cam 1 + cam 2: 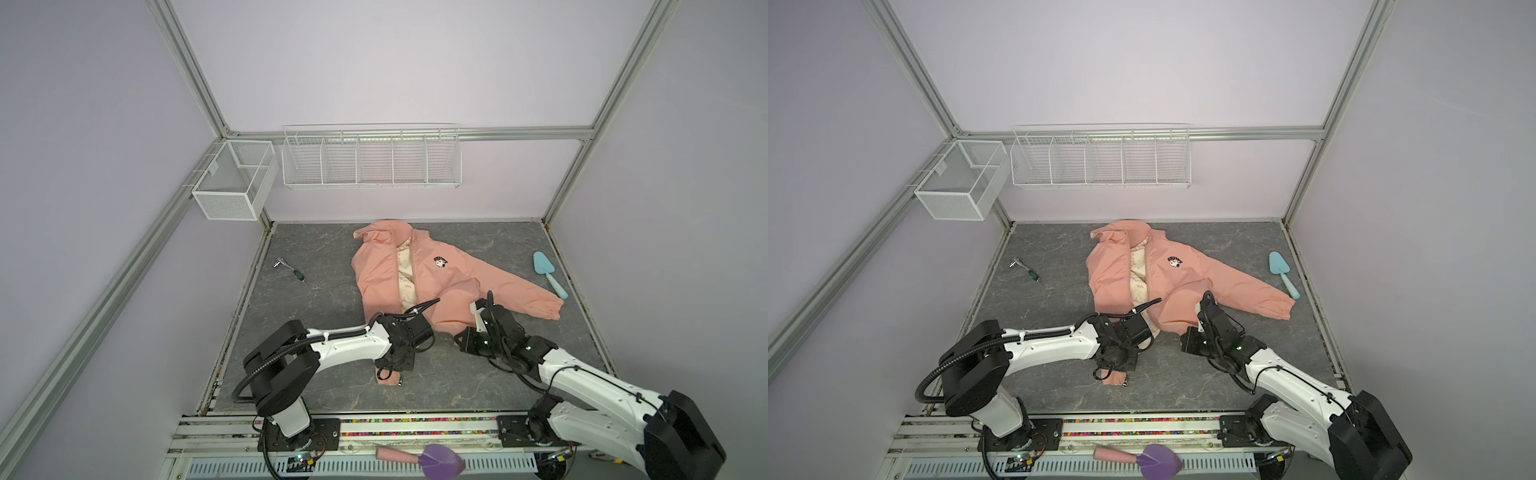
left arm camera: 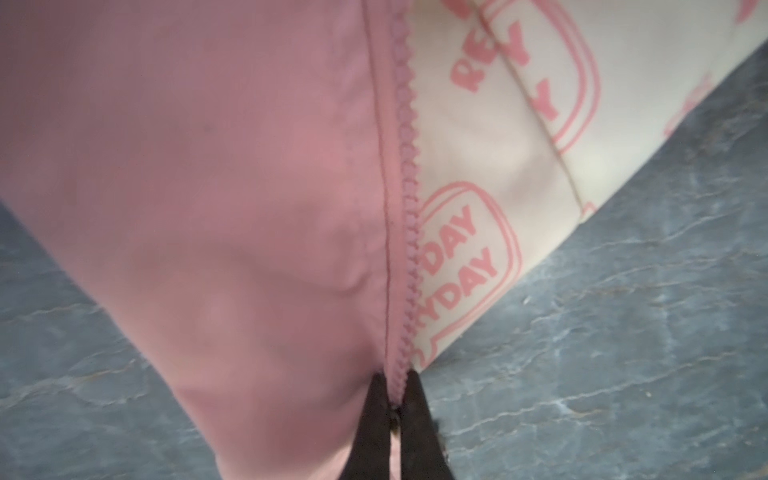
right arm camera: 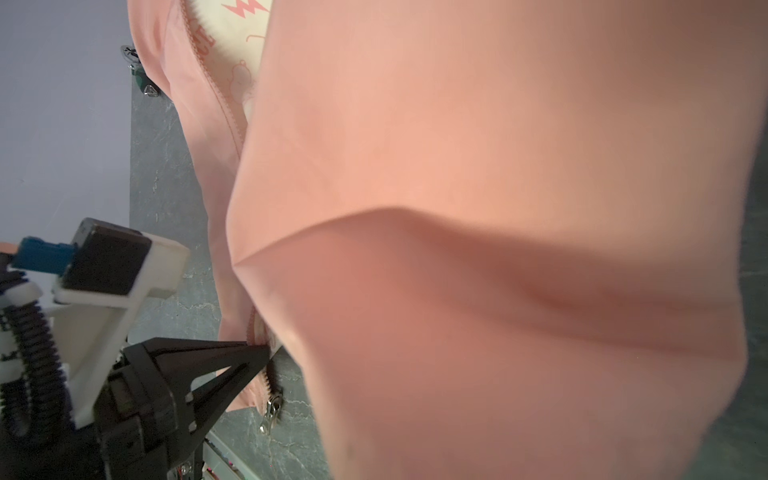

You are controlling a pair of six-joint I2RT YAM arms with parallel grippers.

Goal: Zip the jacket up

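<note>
Jacket in salmon pink lies face up and unzipped in the middle of the grey surface, its hood toward the back wall. Far left, a small ratchet tool lies well apart from it.

The left pincer is clamped narrow on the zipper teeth of one front edge near the hem. In both top views its own wrist hides the fingertips. The right wrist view shows it pinching just above the metal slider, whose pull dangles.

Beside those teeth the cream lining carries pink boxed lettering. "DAY" and "YDAY" read clearly; the rest is cut off by the zipper edge and a fold. The chest badge is too small to read.

The right pincer sits closed at the other panel's hem. Pink cloth fills its wrist view and hides the fingertips, so whether it grips fabric cannot be told. Far right lies a teal trowel, near the sleeve cuff.
</note>
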